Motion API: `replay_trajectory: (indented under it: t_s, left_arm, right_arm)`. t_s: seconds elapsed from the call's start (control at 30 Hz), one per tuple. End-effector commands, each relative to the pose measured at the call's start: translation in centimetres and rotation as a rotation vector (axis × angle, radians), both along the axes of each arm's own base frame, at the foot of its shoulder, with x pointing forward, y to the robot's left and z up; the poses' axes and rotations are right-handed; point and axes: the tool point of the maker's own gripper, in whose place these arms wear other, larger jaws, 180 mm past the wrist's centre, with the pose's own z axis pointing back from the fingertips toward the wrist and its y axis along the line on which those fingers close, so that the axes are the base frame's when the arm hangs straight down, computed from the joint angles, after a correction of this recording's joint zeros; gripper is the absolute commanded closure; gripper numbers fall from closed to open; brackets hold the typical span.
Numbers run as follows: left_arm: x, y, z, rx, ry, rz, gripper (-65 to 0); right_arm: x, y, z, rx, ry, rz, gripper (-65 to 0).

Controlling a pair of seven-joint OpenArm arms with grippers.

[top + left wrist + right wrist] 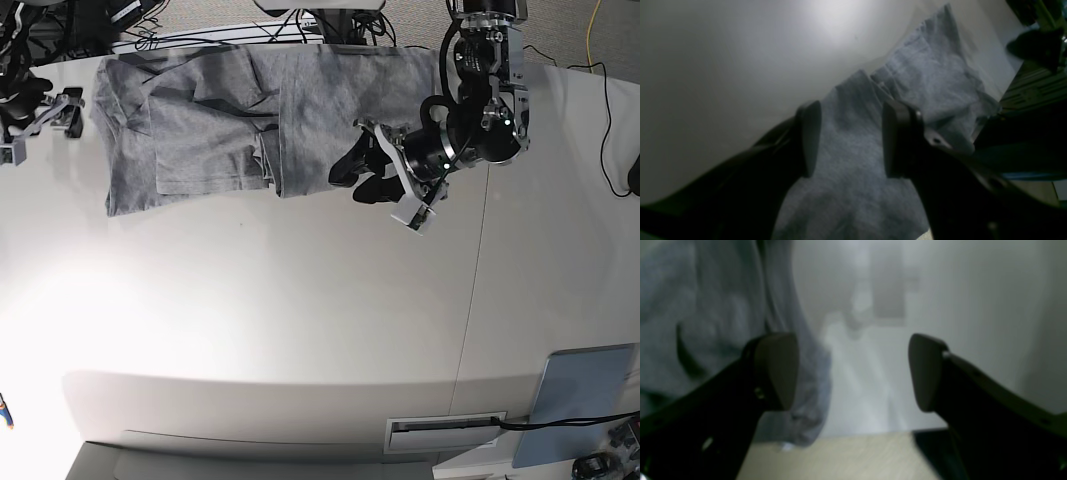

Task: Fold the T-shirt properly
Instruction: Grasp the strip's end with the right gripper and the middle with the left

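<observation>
The grey T-shirt (200,130) lies along the far edge of the white table (300,320), folded in overlapping layers with its plain side up. My left gripper (352,180) hovers over the shirt's near right edge. In the left wrist view its fingers (810,138) stand apart above the T-shirt (930,76), open and gripping nothing. My right gripper (40,125) is just off the shirt's left end. In the right wrist view the right gripper (853,371) is wide open and empty, with the T-shirt (706,306) behind its left finger.
A flat light-blue panel (580,395) lies at the near right corner. Cables (300,30) run behind the table's far edge. A seam (470,300) crosses the tabletop on the right. The table edge and the floor (840,456) show below the right gripper.
</observation>
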Motion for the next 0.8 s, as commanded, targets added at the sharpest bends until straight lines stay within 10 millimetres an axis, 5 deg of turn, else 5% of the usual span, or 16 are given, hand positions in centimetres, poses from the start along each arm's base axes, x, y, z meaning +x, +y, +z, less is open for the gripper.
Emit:
replay_trajectory:
  t_s: [0.0, 0.3, 0.77]
  left_arm:
    - [0.4, -0.3, 1.4, -0.039, -0.041, -0.001, -30.9]
    - [0.4, -0.3, 1.5, -0.041, -0.041, -0.001, -30.9]
    - [0.4, -0.3, 1.5, -0.04, -0.043, -0.004, -30.9]
  right_arm:
    - [1.4, -0.1, 1.2, 0.008, -0.052, 0.015, -49.6]
    - [2.7, 2.0, -1.5, 0.31, -0.042, 0.021, -49.6]
    - [4.0, 6.6, -4.2, 0.441, 0.055, 0.182, -49.6]
